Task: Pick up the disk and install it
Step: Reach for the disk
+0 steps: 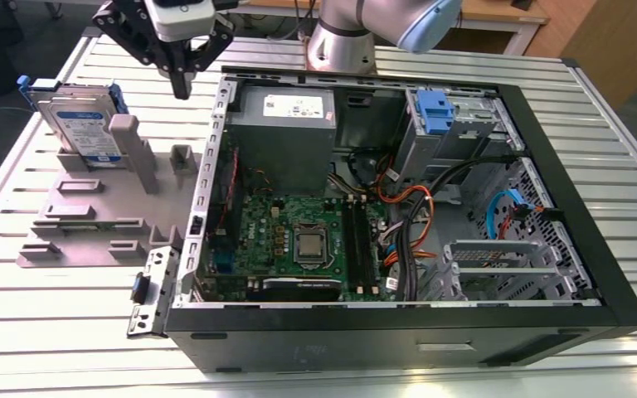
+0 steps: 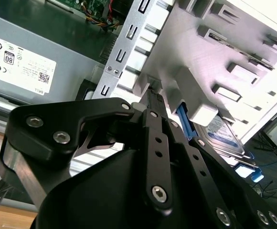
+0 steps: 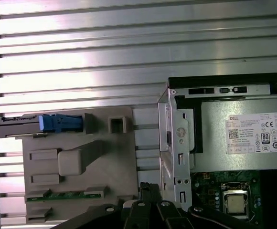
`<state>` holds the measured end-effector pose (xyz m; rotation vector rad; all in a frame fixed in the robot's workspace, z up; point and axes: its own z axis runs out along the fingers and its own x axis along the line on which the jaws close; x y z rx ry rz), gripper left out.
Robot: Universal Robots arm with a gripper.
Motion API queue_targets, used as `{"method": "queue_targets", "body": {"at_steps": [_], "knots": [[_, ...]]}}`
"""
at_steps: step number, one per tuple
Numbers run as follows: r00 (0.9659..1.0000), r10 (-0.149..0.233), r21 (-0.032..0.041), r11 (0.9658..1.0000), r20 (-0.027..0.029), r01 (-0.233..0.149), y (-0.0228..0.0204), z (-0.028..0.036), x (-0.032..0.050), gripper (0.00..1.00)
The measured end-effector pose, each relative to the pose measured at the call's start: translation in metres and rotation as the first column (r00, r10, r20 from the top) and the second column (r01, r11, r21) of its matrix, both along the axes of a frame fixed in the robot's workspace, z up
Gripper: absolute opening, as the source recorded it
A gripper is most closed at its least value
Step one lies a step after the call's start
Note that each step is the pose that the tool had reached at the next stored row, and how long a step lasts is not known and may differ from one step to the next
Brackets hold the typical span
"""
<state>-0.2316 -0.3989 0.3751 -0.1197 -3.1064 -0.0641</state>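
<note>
So the flat silver hard disk in its blue plastic caddy point(image 1: 77, 124) is standing on edge in the grey plastic holder point(image 1: 92, 220). That sits on the slatted metal surface point(image 1: 31, 332), to the exterior view's left of the open black computer case point(image 1: 385, 340). The tool point(image 1: 182, 83) hangs above the gap between holder and case, apart from the disk, fingers pinched together on nothing. My worry: go in pinched like that and it can't straddle the disk. It'd just knock the top edge or clip the case's metal rim.
</note>
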Motion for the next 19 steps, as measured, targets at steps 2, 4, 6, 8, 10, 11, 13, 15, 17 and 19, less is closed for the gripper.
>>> {"method": "queue_targets", "body": {"at_steps": [2, 4, 6, 8, 10, 11, 13, 15, 17, 19], "knots": [[1.0000, 0.000, 0.0001, 1.0000, -0.0002, 0.000, 0.0000, -0.0002, -0.0004, 0.11], [1.0000, 0.000, 0.0001, 1.0000, -0.0004, 0.000, 0.0000, -0.0002, -0.0009, 0.11], [1.0000, 0.000, 0.0000, 1.0000, -0.0006, 0.000, 0.0000, -0.0003, -0.0015, 0.11], [1.0000, 0.000, 0.0000, 1.0000, -0.0006, 0.000, 0.0000, -0.0003, -0.0022, 0.11], [1.0000, 0.000, 0.0000, 1.0000, -0.0007, 0.000, 0.0000, -0.0004, -0.0028, 0.11], [1.0000, 0.000, 0.0000, 1.0000, -0.0007, 0.000, 0.0000, -0.0004, -0.0031, 0.11], [1.0000, 0.000, -0.0001, 1.0000, -0.0008, 0.000, 0.0000, -0.0005, -0.0038, 0.11], [1.0000, 0.000, 0.0000, 1.0000, -0.0007, 0.000, 0.0000, -0.0006, -0.0045, 0.11], [1.0000, 0.000, 0.0000, 1.0000, -0.0008, 0.000, 0.0000, -0.0007, -0.0051, 0.11], [1.0000, 0.000, 0.0000, 1.0000, -0.0008, 0.000, 0.0000, -0.0007, -0.0058, 0.11]]}}
